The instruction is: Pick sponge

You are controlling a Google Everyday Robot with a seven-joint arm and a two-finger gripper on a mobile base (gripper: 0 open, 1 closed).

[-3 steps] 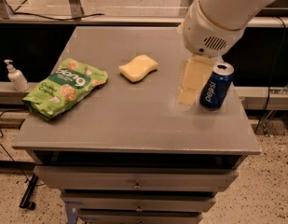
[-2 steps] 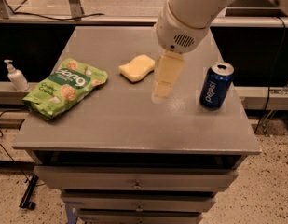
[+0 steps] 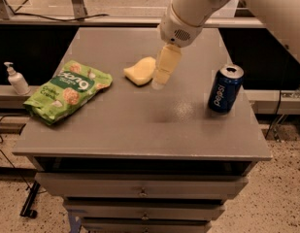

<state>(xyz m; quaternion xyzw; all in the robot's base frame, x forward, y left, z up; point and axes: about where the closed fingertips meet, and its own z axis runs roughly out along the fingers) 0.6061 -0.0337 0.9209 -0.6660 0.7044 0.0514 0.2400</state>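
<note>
The sponge (image 3: 139, 71) is a small pale-yellow foam pad lying flat on the grey table (image 3: 140, 125), a little behind its middle. My gripper (image 3: 159, 84) hangs from the white arm that comes in from the upper right. Its pale yellowish fingers (image 3: 165, 66) point down just to the right of the sponge and cover the sponge's right edge. The gripper holds nothing that I can see.
A green snack bag (image 3: 67, 90) lies at the left of the table. A blue Pepsi can (image 3: 225, 89) stands upright at the right. A white pump bottle (image 3: 15, 79) stands on a ledge left of the table. Drawers run below the table's front edge.
The arm has swung left across the table, from beside the can to right next to the sponge. The sponge, the bag and the can have not moved.
</note>
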